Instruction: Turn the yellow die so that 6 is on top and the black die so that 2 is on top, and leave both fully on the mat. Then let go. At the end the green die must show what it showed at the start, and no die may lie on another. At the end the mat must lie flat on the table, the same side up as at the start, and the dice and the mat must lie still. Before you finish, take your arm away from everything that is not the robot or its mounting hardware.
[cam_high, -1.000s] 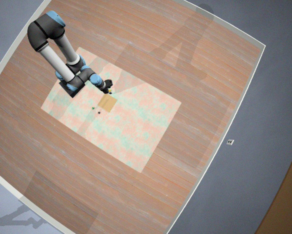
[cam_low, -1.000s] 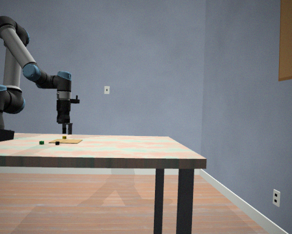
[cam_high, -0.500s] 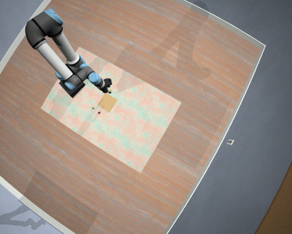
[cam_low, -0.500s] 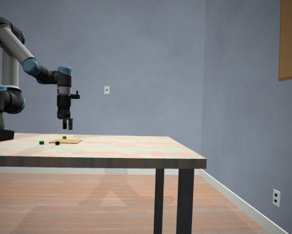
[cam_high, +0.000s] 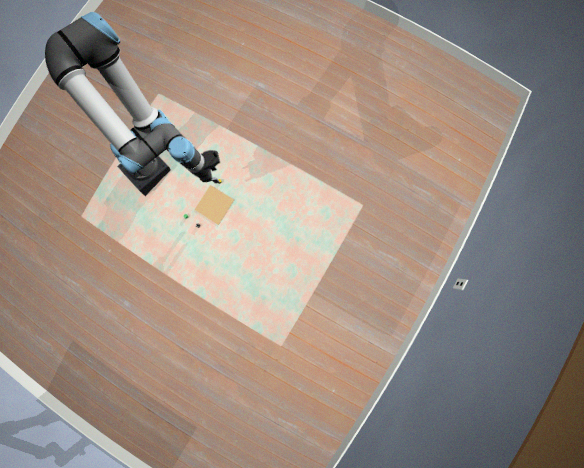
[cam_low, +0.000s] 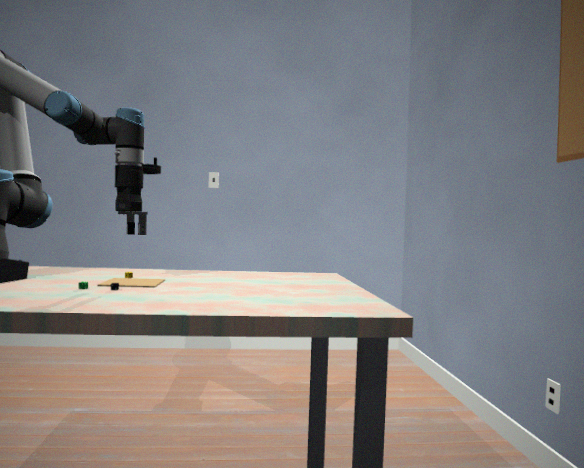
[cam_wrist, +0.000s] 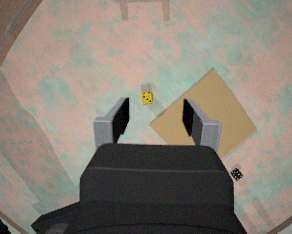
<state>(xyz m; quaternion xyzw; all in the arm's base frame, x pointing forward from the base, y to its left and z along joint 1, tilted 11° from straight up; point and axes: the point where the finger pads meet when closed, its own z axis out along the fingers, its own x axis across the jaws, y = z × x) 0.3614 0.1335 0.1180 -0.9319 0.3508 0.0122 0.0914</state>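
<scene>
The yellow die (cam_high: 220, 181) (cam_low: 129, 275) (cam_wrist: 147, 98) lies on the table beside the tan mat (cam_high: 215, 205) (cam_low: 150, 283) (cam_wrist: 215, 110), off its edge. In the wrist view its visible top has several dark pips, too small to count surely. The black die (cam_high: 198, 225) (cam_low: 115, 286) (cam_wrist: 236, 174) lies off the mat's opposite side, with several white pips. The green die (cam_high: 186, 216) (cam_low: 83, 285) lies off the mat near the black one; its pips are unreadable. The mat lies flat. My gripper (cam_low: 137, 231) (cam_wrist: 156, 109) is open and empty, pointing down high above the table near the yellow die.
The patterned pink and green table top (cam_high: 280, 240) (cam_low: 250, 292) extends around the mat and dice. The arm's dark base (cam_high: 145, 175) stands on the table, left of the mat in the top view. Shadows of the arm fall across the table.
</scene>
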